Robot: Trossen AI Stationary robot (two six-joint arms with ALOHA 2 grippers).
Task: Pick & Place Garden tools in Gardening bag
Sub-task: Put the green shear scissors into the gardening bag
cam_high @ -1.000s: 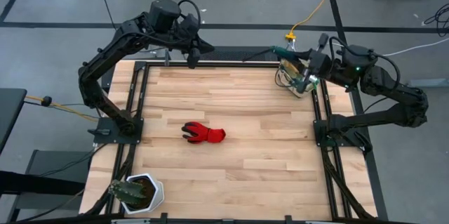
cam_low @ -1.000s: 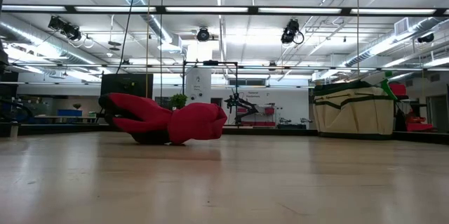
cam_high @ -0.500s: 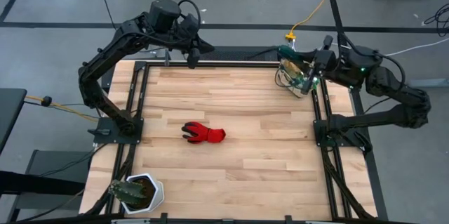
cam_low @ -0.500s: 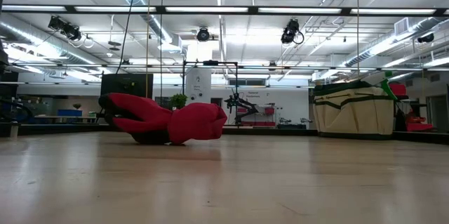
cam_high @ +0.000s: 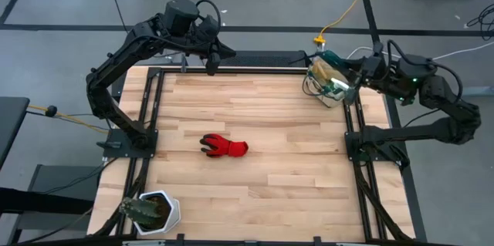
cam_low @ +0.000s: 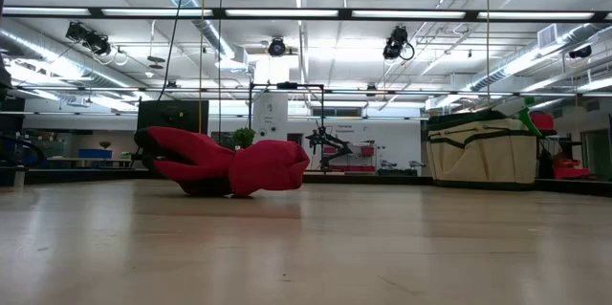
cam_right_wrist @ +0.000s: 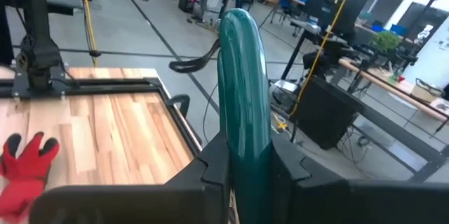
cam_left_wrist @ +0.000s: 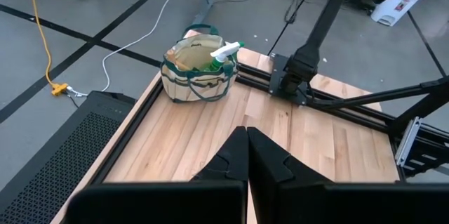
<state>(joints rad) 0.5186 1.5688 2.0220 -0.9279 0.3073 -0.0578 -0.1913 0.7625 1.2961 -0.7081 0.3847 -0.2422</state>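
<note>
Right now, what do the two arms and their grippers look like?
Both arms are dark, jointed and tubular with black cables. The left gripper has two flat black tapered fingers. The right gripper has matching angular black fingers; its arm shows a small green light.

I count one red glove [cam_high: 225,147] on the table, one canvas bag [cam_high: 328,81] at the far right corner with one green spray bottle [cam_left_wrist: 223,53] in it, and one white pot [cam_high: 158,212] at the near left. I see two robot arms.
</note>
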